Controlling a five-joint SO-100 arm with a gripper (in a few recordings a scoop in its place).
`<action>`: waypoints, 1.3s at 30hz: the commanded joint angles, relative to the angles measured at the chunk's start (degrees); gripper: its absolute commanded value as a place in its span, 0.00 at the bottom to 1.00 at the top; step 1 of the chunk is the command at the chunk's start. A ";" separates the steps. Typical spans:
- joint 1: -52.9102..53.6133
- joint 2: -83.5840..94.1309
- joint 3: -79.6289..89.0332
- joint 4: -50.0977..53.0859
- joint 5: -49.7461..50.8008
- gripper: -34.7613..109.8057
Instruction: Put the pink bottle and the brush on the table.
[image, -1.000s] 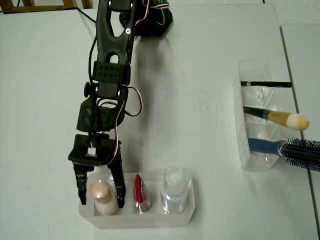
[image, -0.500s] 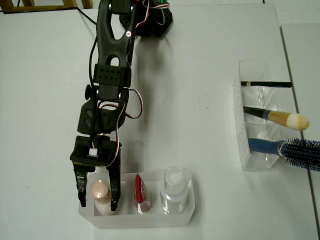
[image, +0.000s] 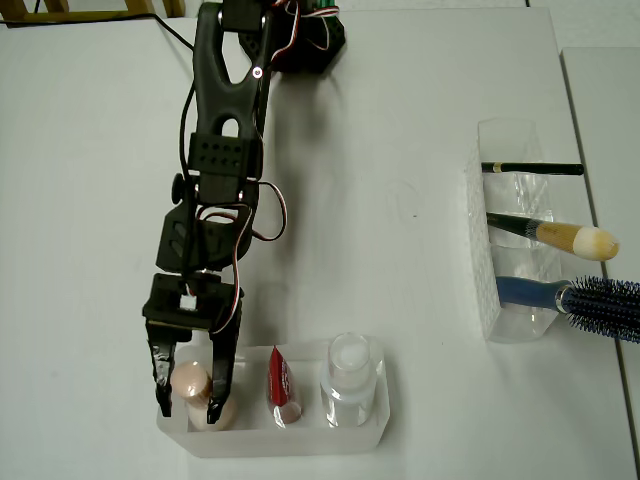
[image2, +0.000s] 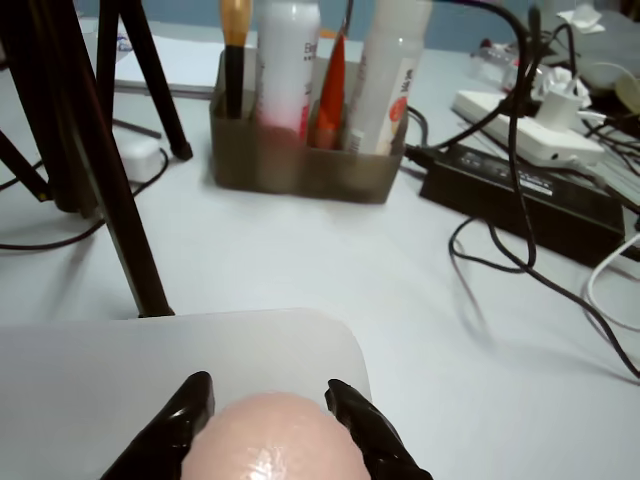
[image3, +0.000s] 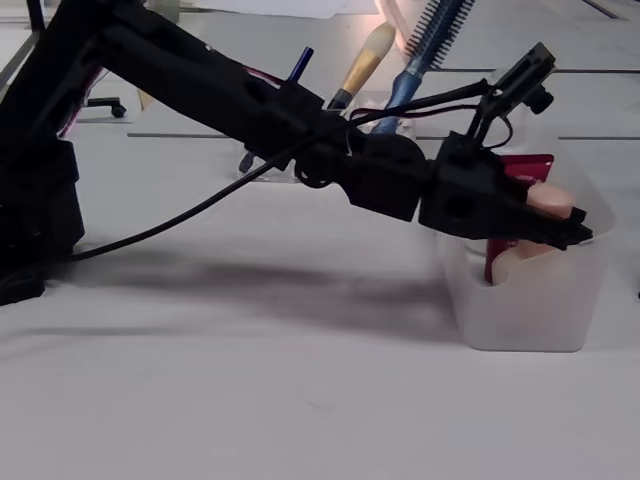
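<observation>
- The gripper (image: 188, 392) had its two black fingers (image2: 176, 428) closed against either side of the pink bottle (image: 192, 384), gripping its rounded cap, as the wrist view showed.
- The pink bottle stood upright in the left compartment of a translucent white tray (image: 300, 435) in the overhead view, its body inside the tray walls.
- In the fixed view the gripper (image3: 560, 228) reached nearly level over the tray's (image3: 530, 300) rim, with the bottle's (image3: 548, 200) cap showing just above the fingers.
- A red tube (image: 280, 385) stood in the middle compartment, just beside the bottle, and a clear bottle with a white cap (image: 348, 372) stood in the right one.
- The tray sat near the bottom edge of the table (image: 400, 280) in the overhead view.
- The brush (image: 555, 234) lay across a clear holder (image: 505, 230) near the table's right edge, its cream tip pointing right past the holder's wall.
- A thin dark stick (image: 532, 168) rested above the brush in the same holder, and a blue hairbrush (image: 580, 298) rested below it.
- The black arm (image: 222, 140) ran from the table's top edge down to the tray.
</observation>
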 joint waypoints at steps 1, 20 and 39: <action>1.14 1.05 -0.53 -2.02 -0.62 0.34; 1.14 2.72 4.39 -5.89 1.49 0.24; 1.05 15.82 6.24 3.60 3.96 0.24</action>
